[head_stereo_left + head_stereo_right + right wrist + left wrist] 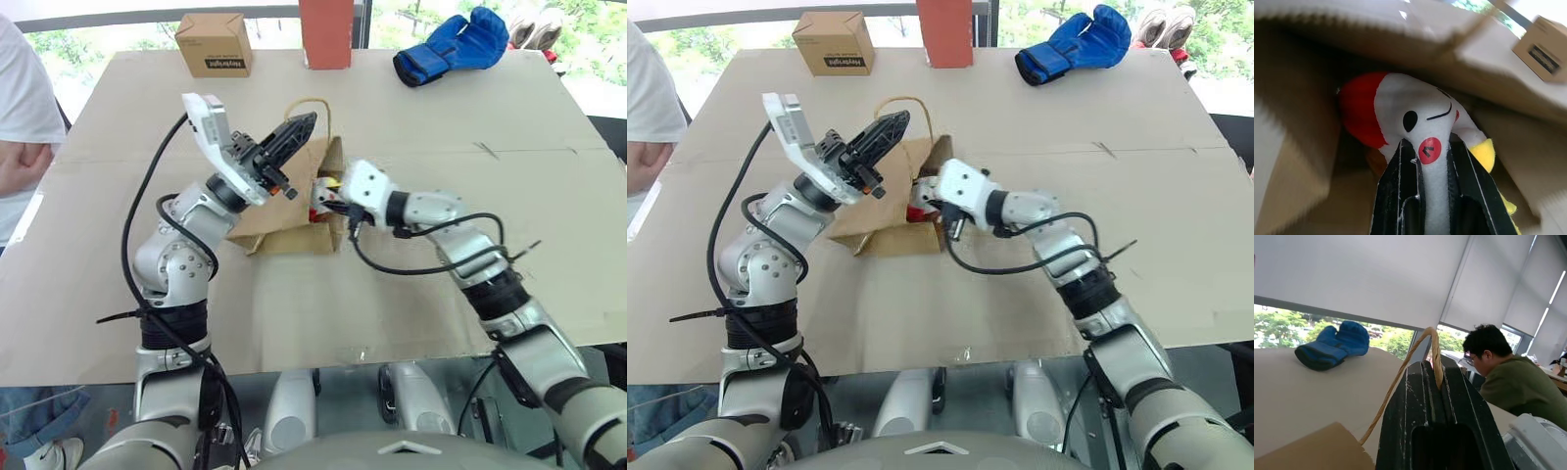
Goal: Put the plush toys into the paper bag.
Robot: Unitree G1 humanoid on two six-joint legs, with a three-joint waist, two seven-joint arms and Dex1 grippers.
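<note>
Left eye view: blue boxing glove [453, 45] behind paper bag [294, 220]

Left end effector [299, 125] raised, clamped shut; right end effector [1432, 147] clamped, pointing left.

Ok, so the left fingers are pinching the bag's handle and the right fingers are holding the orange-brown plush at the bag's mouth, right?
Not quite: the right gripper holds the white plush toy with the red tip, as the right wrist view shows. The left gripper does pinch the paper bag's handle.

Only lettering showing up is a black printed label on the small cardboard box [214, 44] sitting at the tabletop's far edge, too tiny to actually read.
</note>
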